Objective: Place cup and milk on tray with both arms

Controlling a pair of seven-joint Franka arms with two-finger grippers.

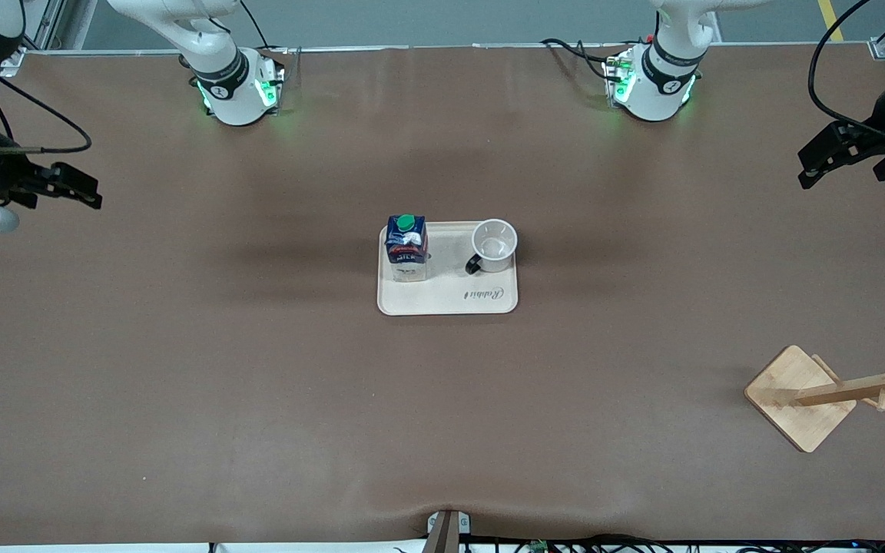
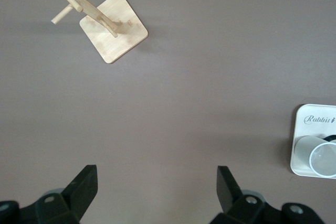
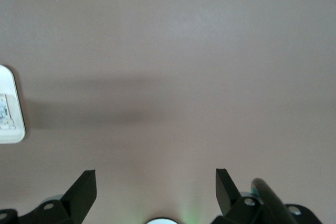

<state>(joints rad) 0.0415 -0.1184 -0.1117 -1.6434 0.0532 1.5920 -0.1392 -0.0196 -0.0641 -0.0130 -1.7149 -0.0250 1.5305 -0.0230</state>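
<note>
The cream tray (image 1: 447, 301) lies in the middle of the brown table. The dark blue milk carton (image 1: 406, 247) with a green cap stands on it at the right arm's end. The white cup (image 1: 494, 245) with a black handle stands upright on it at the left arm's end. My left gripper (image 1: 834, 157) is open and empty, up over the table at the left arm's end. My right gripper (image 1: 74, 187) is open and empty, up over the right arm's end. The left wrist view shows the tray's corner (image 2: 310, 129) and the cup (image 2: 319, 157). The right wrist view shows the tray's edge (image 3: 10, 114).
A wooden rack (image 1: 834, 392) with a square base stands upright near the front camera at the left arm's end; it also shows in the left wrist view (image 2: 113, 27). A clamp (image 1: 446, 530) sits at the table's near edge.
</note>
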